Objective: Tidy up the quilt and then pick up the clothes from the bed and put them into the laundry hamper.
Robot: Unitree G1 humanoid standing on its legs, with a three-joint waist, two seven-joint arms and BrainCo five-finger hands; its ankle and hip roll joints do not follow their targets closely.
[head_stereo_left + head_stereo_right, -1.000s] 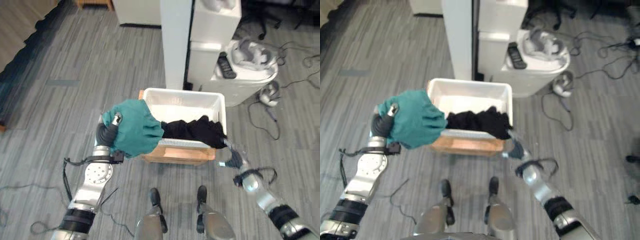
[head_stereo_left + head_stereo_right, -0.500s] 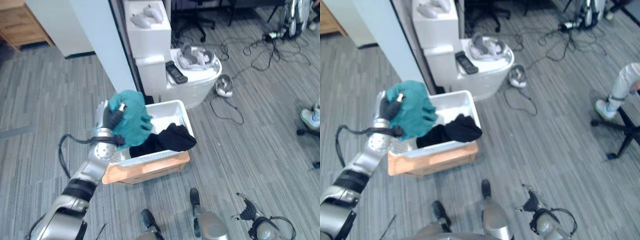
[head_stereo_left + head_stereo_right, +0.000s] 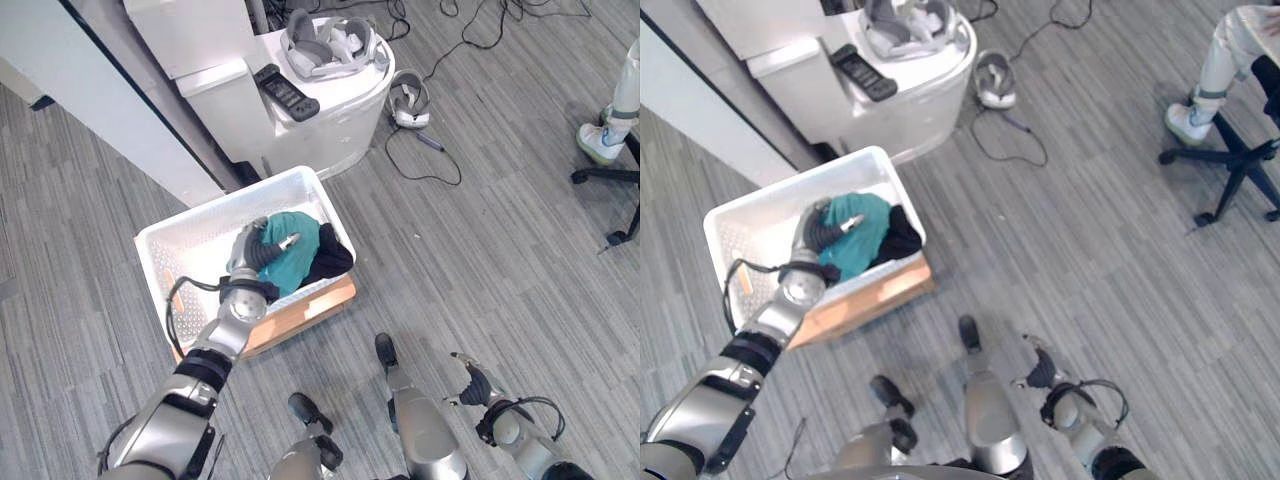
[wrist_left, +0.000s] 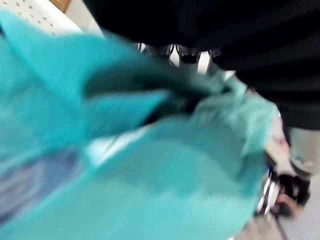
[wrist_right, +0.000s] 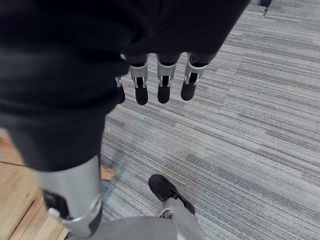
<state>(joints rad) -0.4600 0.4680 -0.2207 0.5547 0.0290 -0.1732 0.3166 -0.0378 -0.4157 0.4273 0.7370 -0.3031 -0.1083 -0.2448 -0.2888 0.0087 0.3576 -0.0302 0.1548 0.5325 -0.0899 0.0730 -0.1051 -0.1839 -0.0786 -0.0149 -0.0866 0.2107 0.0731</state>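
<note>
Two garments lie in the white hamper point(image 3: 160, 240): the left hand point(image 3: 254, 254), arm stretched over the near rim, is letting go of the teal cloth point(image 3: 296, 259) beside black clothes point(image 3: 330, 258). Right hand point(image 5: 160, 80) hangs low with fingers relaxed, empty, above open grey floor point(image 3: 500, 240)

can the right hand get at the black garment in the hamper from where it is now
Probably not without moving. The right hand hangs low over bare floor, apart from the hamper, and the left hand with the teal garment lies beside the black garment.
</note>
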